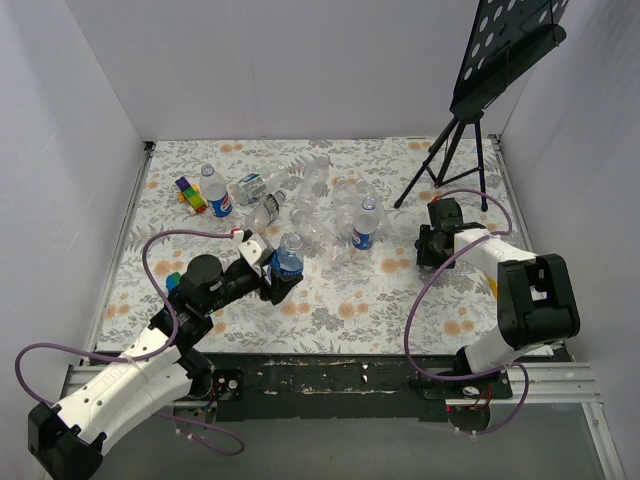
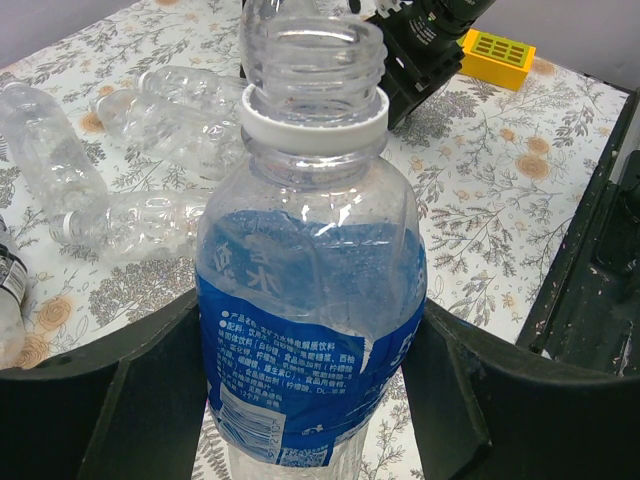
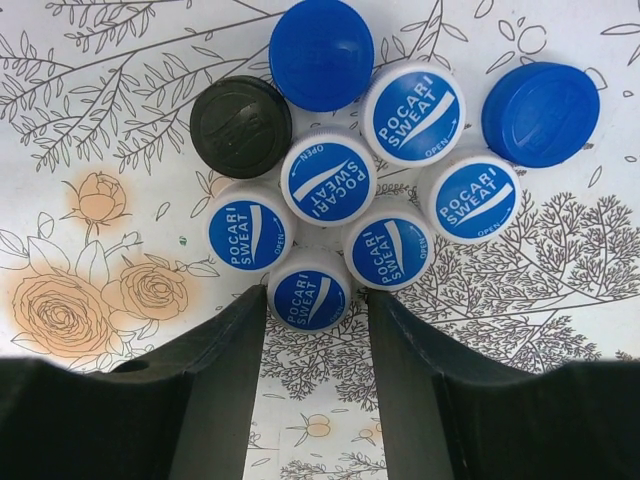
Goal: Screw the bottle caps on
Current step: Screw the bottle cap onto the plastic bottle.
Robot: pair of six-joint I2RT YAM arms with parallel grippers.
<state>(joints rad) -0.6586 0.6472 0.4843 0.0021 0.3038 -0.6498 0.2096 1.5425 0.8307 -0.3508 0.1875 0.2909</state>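
Observation:
My left gripper [image 2: 310,400] is shut on a clear bottle [image 2: 312,300] with a blue label band, holding it upright with its neck open and no cap on. It also shows in the top view [image 1: 287,258], left of centre. My right gripper [image 3: 315,325] is open and points down over a cluster of caps. Several are blue-and-white caps [image 3: 327,178], two are plain blue [image 3: 321,52] and one is black [image 3: 241,126]. The nearest cap [image 3: 309,297] lies between my fingertips. In the top view the right gripper [image 1: 432,247] is at the right.
Two uncapped upright bottles [image 1: 216,192] [image 1: 365,224] and several clear bottles lying down [image 1: 310,205] fill the middle back. A coloured toy [image 1: 189,194] sits at back left. A black tripod stand [image 1: 450,150] is at back right. A yellow block [image 2: 497,55] lies near the right arm.

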